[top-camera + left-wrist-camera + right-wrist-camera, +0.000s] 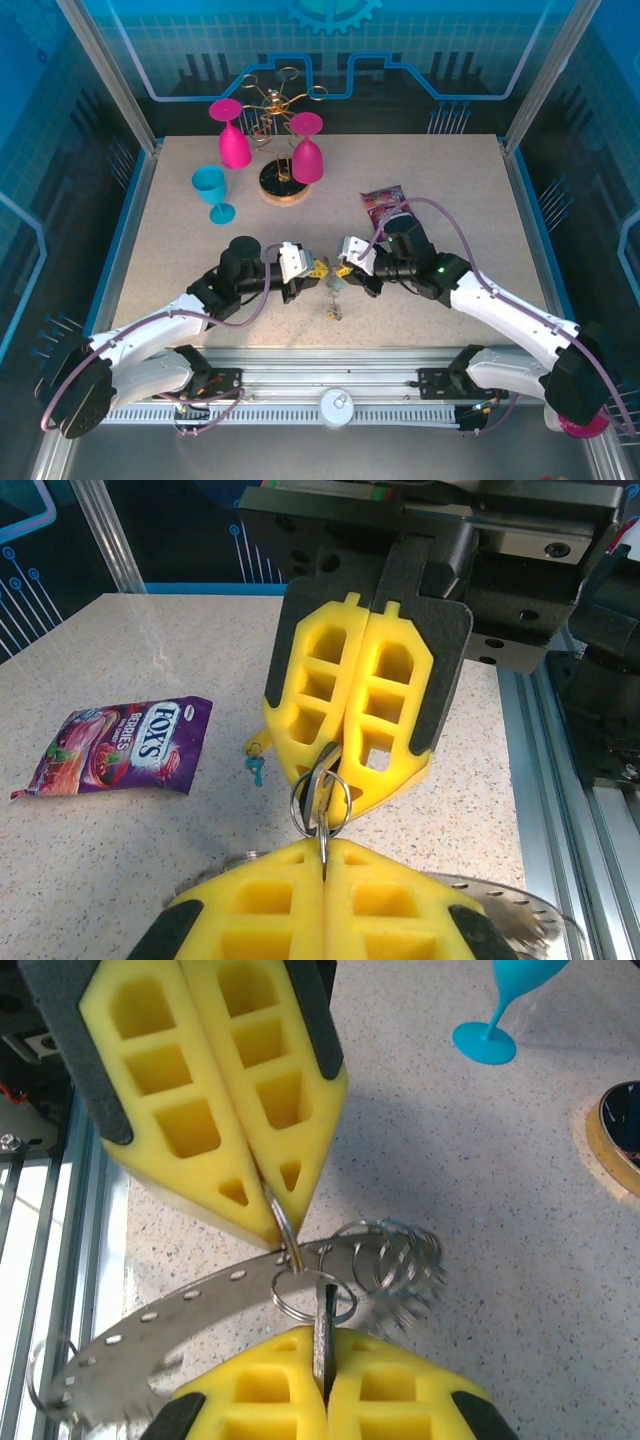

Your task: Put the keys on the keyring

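Left gripper (319,269): clenched on a wire loop (283,1228) at the edge of the keyring (170,1325). Right gripper (343,270): clenched on a thin dark blade, apparently a key (325,1335), with a small ring (285,1305) around it. The grippers meet tip to tip over the near middle of the table (450,200), and the keyring hangs between them.
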### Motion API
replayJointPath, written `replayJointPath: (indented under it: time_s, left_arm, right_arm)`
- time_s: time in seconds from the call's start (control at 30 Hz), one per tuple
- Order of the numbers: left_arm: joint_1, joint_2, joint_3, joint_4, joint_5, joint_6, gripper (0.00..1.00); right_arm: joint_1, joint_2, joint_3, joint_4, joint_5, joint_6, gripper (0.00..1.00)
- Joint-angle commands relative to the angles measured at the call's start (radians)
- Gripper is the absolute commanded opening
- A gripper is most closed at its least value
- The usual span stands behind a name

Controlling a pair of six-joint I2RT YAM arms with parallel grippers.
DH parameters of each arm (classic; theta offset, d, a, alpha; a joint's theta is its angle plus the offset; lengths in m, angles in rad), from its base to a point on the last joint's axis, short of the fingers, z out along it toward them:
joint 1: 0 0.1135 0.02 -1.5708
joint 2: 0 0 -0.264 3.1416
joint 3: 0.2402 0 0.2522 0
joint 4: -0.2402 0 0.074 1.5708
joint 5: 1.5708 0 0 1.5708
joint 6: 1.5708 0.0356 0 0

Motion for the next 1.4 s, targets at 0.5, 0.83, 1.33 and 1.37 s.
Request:
replayJointPath:
  time_s: [0.5, 0.83, 1.33, 1.37]
  left_arm:
    - [0.009, 0.02, 0.021, 0.047, 0.065, -0.038, 0.0]
    - [0.01, 0.032, 0.015, 0.017, 0.063, -0.011, 0.0]
    - [0.013, 0.055, 0.064, -0.177, 0.0, 0.085, 0.0]
    - [0.014, 0.061, 0.067, -0.182, -0.01, 0.085, 0.0]
  right_arm:
    - [0.047, 0.058, 0.061, -0.068, 0.054, -0.094, 0.0]
    - [0.036, 0.031, 0.068, 0.01, 0.074, -0.064, 0.0]
    - [0.023, -0.045, 0.066, -0.041, 0.151, -0.092, 0.0]
    - [0.024, -0.044, 0.071, -0.049, 0.158, -0.097, 0.0]
